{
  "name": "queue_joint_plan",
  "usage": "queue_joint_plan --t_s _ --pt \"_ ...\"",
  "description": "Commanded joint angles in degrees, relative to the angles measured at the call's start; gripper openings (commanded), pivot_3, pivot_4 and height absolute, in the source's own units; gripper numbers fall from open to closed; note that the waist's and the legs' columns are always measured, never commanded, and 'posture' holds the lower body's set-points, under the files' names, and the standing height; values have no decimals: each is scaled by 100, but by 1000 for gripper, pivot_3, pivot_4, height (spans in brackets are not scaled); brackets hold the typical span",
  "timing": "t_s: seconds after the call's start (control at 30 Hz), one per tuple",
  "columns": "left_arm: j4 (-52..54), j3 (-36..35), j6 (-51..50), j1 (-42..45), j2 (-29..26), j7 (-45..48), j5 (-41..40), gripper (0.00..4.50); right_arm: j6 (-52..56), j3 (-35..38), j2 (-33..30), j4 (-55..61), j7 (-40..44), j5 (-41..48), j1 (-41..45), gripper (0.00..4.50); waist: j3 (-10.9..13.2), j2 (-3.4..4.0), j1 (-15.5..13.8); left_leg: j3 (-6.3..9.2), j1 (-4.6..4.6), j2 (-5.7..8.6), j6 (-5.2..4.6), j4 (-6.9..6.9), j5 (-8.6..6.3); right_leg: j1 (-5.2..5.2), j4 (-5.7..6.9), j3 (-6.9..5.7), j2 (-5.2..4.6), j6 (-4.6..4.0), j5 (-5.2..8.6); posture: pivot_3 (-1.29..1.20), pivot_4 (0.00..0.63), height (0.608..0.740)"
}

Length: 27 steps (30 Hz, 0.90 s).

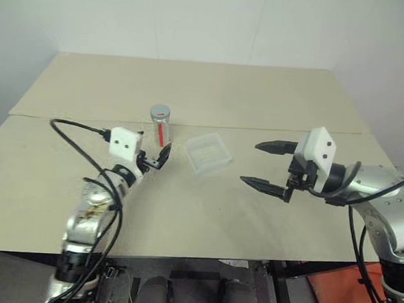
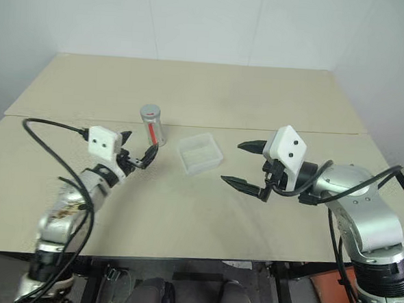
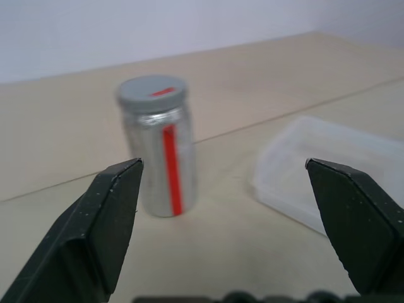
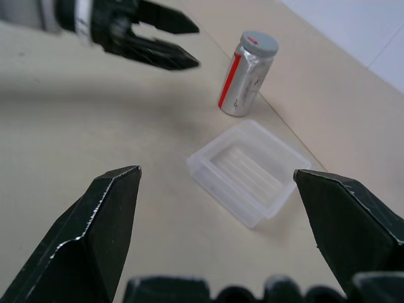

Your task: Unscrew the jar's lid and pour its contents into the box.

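While the jar stands upright near the middle of the beige table, its flat grey lid seated on top, both of the robot's grippers hang above the surface with nothing in them. The left gripper has its two black fingers spread wide and points toward the jar from just in front of it, close but apart from it; in the left wrist view the silvery cylinder with its red stripe sits nearer one fingertip than the other, not between them. The box (a shallow tray of clear plastic with rounded corners) lies flat on the table just beside the jar, on the side toward the robot's right, and nothing rests inside it. The right gripper is likewise spread, one finger above the other, aimed leftward at the box from a short way off and touching neither it nor the table. A seam between two tabletop panels runs across the table just behind the jar and the box.
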State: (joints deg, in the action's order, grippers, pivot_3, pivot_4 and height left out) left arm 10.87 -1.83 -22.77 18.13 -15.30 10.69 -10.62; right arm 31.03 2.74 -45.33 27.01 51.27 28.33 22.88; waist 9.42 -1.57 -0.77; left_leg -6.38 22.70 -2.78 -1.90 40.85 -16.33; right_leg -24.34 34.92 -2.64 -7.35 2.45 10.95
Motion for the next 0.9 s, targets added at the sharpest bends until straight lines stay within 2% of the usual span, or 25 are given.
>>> queue_joint_plan --t_s 0.03,0.27,0.7,0.9 --pt "-532 154 549 378 284 -552 562 4480 -53 155 -44 220 -25 75 46 4500 0 0 5 0 2 0 -1 0 0 -1 -1 0 0 0 0 0 150 740" --pt "-2008 242 1157 1194 604 -1408 1338 4480 -133 144 -198 161 243 67 117 4500 1 -2 3 4 3 1 -6 1 -3 0 -1 -3 -1 1 -1 0 150 740" --pt "-4192 -39 2396 2297 888 -1901 1382 4480 -104 298 -168 317 279 223 4 4500 2 -4 3 5 11 0 -6 5 -3 -2 -2 -11 -3 4 -3 0 150 740" --pt "-5058 -323 2786 2738 1057 -2075 1165 4480 -87 432 -179 450 227 350 -103 4500 4 -6 3 7 16 0 -6 8 -3 -3 -2 -16 -4 6 -4 0 150 740"
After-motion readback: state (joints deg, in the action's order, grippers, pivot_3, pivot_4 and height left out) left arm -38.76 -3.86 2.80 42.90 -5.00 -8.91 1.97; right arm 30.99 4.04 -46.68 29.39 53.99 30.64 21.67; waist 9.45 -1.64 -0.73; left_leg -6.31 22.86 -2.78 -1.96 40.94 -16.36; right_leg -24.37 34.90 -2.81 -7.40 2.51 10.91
